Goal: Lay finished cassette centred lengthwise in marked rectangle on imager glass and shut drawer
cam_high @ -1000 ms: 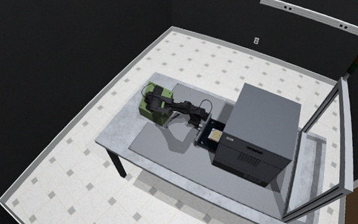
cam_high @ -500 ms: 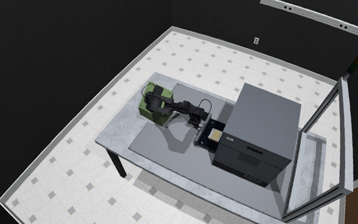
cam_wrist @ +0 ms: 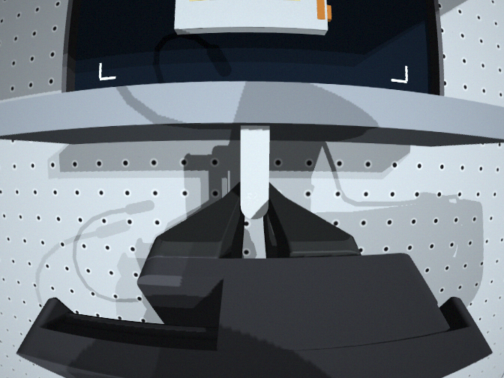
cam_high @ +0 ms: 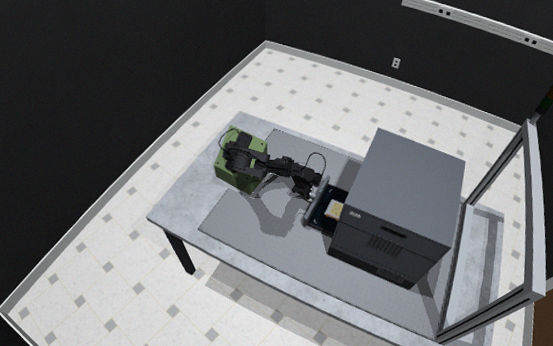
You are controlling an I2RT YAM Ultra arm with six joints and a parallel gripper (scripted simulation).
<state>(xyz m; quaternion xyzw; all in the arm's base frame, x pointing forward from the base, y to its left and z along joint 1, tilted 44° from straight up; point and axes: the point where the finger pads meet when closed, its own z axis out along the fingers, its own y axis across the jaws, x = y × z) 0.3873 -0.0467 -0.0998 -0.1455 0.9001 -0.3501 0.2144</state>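
Observation:
The gel imager IM is a large dark grey box on the table. Its drawer stands partly out toward the arm. FINISHED, a pale cassette with an orange tab, lies on the dark glass; it also shows at the top of the wrist view, beyond two white corner marks. My gripper is shut on the drawer's pale handle tab, which sticks out from the grey drawer front. In the top view the gripper sits at the drawer front.
The arm's green base stands at the table's far left. A perforated grey mat covers the table around the drawer. A metal frame stands to the right of IM.

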